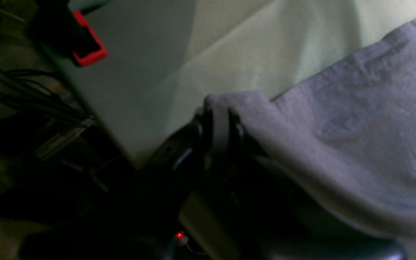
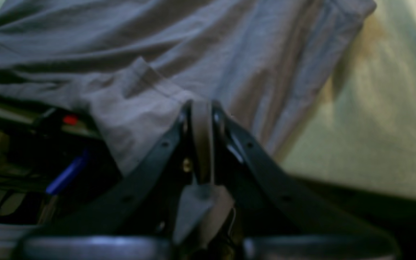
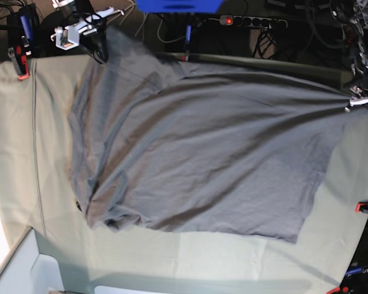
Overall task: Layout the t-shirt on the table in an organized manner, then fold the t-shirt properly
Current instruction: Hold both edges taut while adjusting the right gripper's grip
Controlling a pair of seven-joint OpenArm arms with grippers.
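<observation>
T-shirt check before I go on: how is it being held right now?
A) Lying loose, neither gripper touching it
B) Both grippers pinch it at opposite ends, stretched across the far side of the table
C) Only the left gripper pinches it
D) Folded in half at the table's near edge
B. The left gripper and the right gripper each pinch an edge of the t-shirt, with fabric drawn taut between them along the far side of the table.
</observation>
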